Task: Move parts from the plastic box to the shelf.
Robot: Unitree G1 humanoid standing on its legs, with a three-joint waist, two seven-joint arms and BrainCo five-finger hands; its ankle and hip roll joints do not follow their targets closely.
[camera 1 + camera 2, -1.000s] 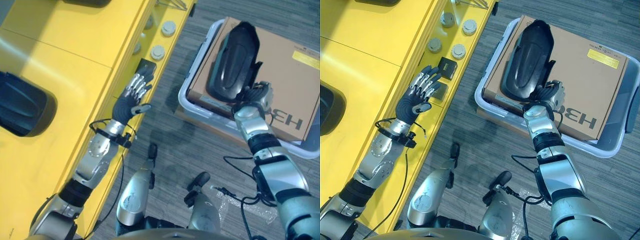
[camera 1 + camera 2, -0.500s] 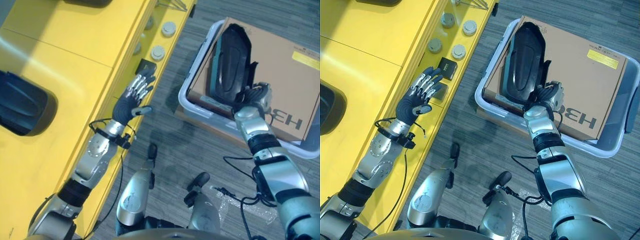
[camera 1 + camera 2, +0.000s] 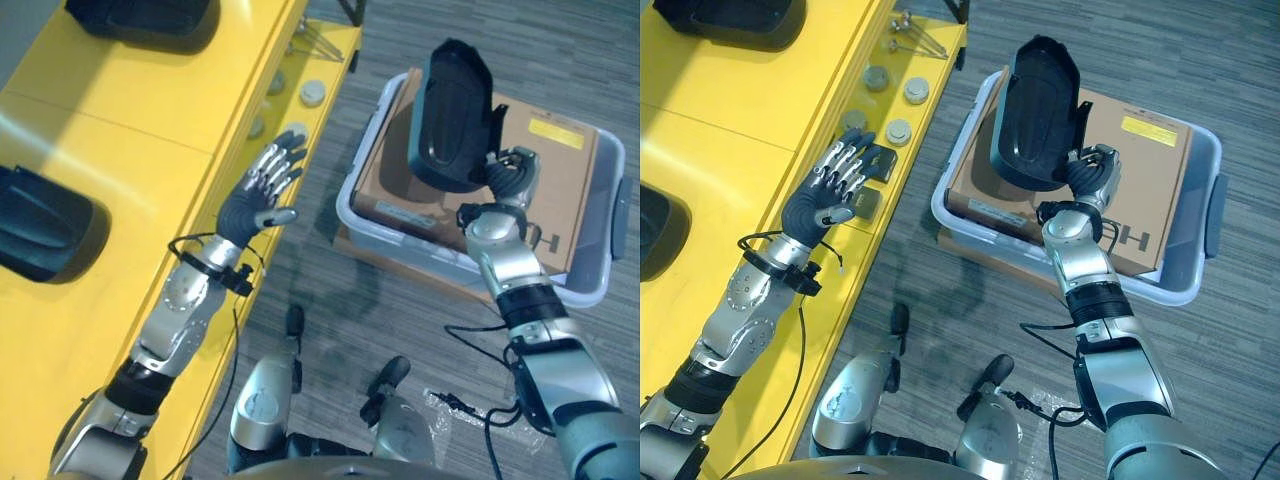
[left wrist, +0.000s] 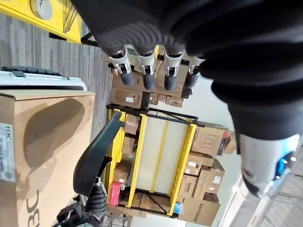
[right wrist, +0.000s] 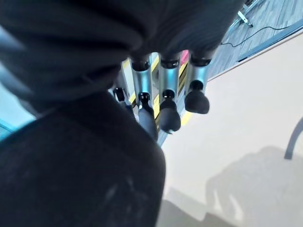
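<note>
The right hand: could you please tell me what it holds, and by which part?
The right hand grips the black moulded part by its lower edge, lifted above the plastic box. The left hand is open, holding nothing.

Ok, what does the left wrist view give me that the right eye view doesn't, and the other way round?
Left wrist view: a tall yellow rack stacked with cartons, far across the room.

Right eye view: the top of the yellow shelf with two black parts lying on it.

Both: the right hand, fingers curled on the lifted black part, which is held above the cardboard box in the plastic box, and the left hand, with straight fingers, by the shelf edge.
</note>
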